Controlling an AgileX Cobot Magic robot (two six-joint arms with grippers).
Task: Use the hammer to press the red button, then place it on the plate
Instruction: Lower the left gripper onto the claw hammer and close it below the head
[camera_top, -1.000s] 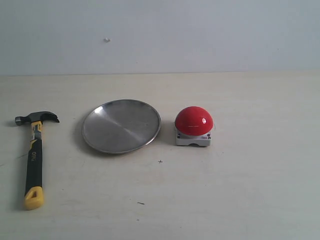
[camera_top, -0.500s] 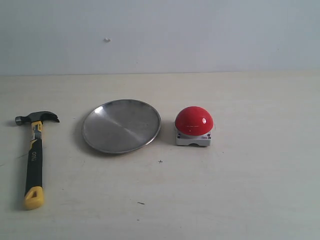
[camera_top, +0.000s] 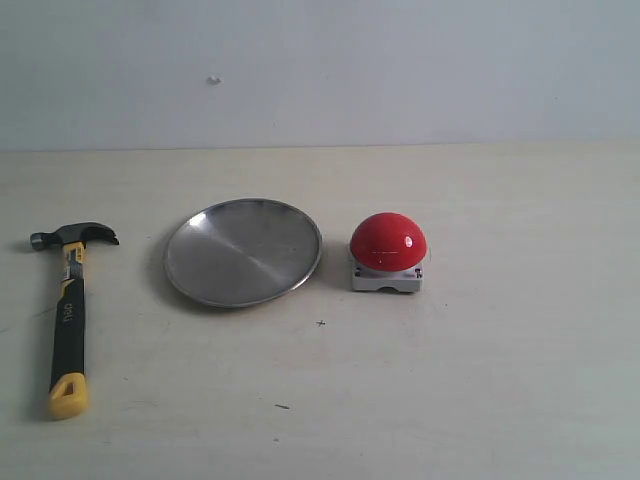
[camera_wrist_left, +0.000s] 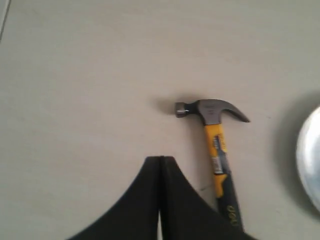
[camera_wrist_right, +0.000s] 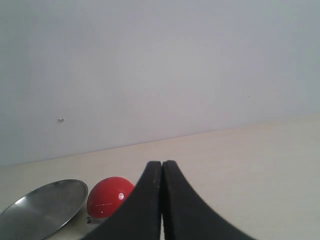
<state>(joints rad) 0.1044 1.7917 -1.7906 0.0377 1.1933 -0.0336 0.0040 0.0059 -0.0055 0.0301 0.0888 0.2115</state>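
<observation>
Steel-headed and black-handled, the hammer (camera_top: 68, 318) lies flat on the tabletop (camera_top: 480, 370) at the far left, well apart from anything that would crowd a grasp along its handle. The plate (camera_top: 243, 252) sits between it and the red button (camera_top: 387, 243), so the tool probably has to pass over the dish to reach the dome. The left end effector (camera_wrist_left: 160, 159) hangs above the tabletop near the hammer's handle, fingers pressed together and holding nothing; it would need to open before grasping. The right end effector (camera_wrist_right: 162, 163) is likewise closed and empty, raised and facing button and plate, apparently idle.
</observation>
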